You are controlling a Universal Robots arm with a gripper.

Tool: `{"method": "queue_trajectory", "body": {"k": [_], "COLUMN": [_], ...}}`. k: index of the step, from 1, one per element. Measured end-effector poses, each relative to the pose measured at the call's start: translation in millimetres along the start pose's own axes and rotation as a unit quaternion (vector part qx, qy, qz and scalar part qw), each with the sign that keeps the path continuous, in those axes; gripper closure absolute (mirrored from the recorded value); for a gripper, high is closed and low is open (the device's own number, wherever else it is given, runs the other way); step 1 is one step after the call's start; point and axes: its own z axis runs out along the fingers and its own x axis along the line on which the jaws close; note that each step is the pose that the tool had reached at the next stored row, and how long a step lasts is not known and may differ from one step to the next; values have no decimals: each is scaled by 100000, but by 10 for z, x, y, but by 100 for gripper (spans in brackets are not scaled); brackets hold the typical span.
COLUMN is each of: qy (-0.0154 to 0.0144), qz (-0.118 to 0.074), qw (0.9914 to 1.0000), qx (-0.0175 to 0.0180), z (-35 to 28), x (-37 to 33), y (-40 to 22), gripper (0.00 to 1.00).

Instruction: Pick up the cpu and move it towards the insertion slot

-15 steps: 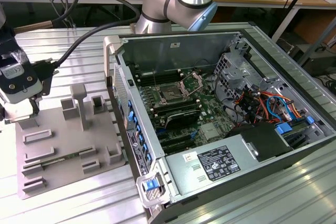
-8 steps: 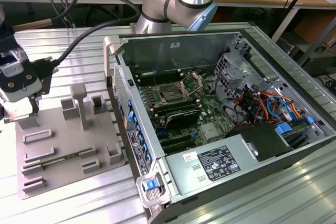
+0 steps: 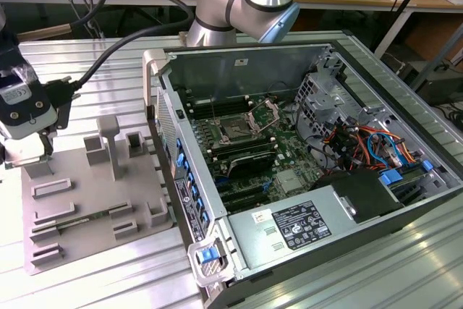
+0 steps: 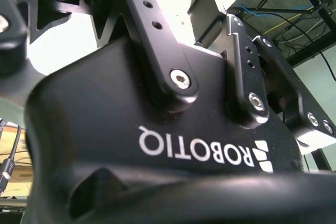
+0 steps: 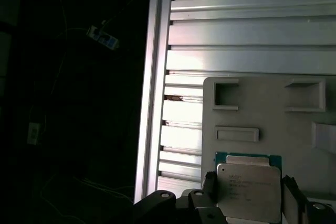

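Observation:
The cpu [image 5: 249, 188], a flat square chip with a silvery top on a green base, lies over the grey plastic fixture [image 5: 273, 124]. My gripper [image 5: 249, 198] straddles it, a dark finger [image 5: 210, 186] against one side and another against the opposite side, so it looks shut on the chip. At the exterior view's left, the gripper [image 3: 29, 155] hangs over the far corner of the fixture [image 3: 94, 200]. The insertion slot [image 3: 235, 130], dark-centred with its metal bracket raised, sits on the motherboard inside the open computer case [image 3: 318, 179], well off to the exterior view's right.
The case wall [image 3: 177, 150] stands between the fixture and the motherboard. Upright posts [image 3: 110, 142] rise from the fixture. Long black memory slots [image 3: 246, 158], a drive cage [image 3: 322, 99] and coloured cables [image 3: 369, 142] crowd the case. The slatted aluminium table's edge [image 5: 152, 103] runs close by the fixture.

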Motion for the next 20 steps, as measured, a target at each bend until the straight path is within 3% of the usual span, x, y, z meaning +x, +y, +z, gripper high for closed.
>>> {"method": "queue_trajectory", "body": {"k": [20], "qy": [2], "qz": [-1], "qw": [100000], "qx": [0], "z": [-36], "x": [-1], "y": [1], "gripper": [45]}}
